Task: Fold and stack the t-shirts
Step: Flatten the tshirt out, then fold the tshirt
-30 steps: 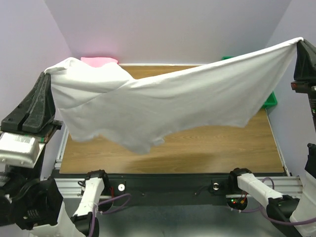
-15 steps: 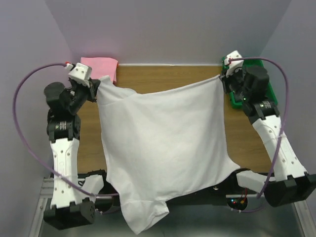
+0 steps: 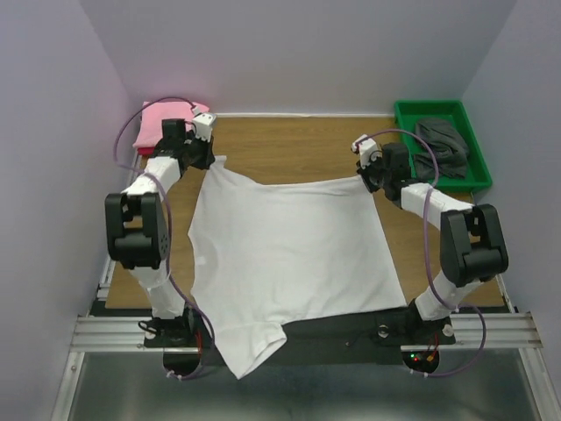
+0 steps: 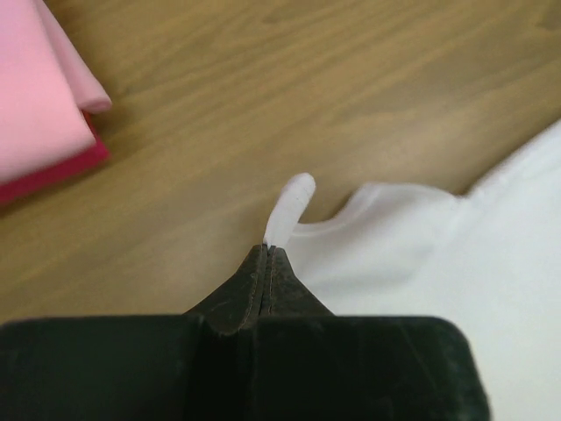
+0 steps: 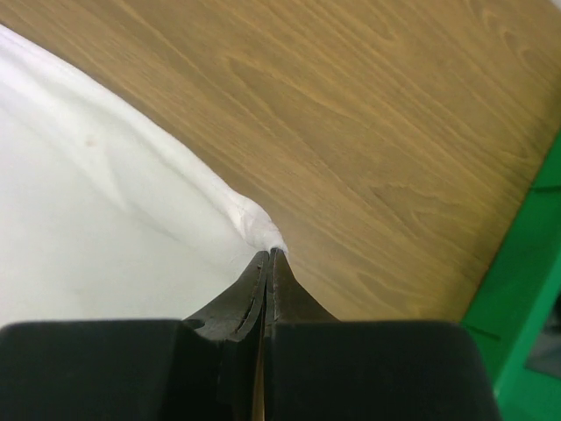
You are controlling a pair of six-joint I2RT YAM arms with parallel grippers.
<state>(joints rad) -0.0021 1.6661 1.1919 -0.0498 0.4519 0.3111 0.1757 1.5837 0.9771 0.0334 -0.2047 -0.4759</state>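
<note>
Both arms have dropped since the earlier frames, and the white shirt (image 3: 289,254), held stretched in the air a second ago, now lies spread on the table (image 3: 289,140). The left gripper (image 4: 266,253) is low over the wood at the shirt's far left corner, its jaws pressed together on a small tab of white cloth that sticks up past the tips. The right gripper (image 5: 269,255) is at the far right corner, jaws likewise clamped on a bunched bit of the hem, just above the wood. Between the two corners the far edge sags slightly toward the near side. The cloth lies mostly flat with a few soft folds, and its near part runs off the table's near edge, one piece hanging down over the rail between the arm bases. The pink shirt (image 3: 156,123) sits folded at the far left corner, near the left gripper but apart from the white cloth. The grey shirt (image 3: 443,145) lies crumpled in the green tray (image 3: 405,112) at far right.
</note>
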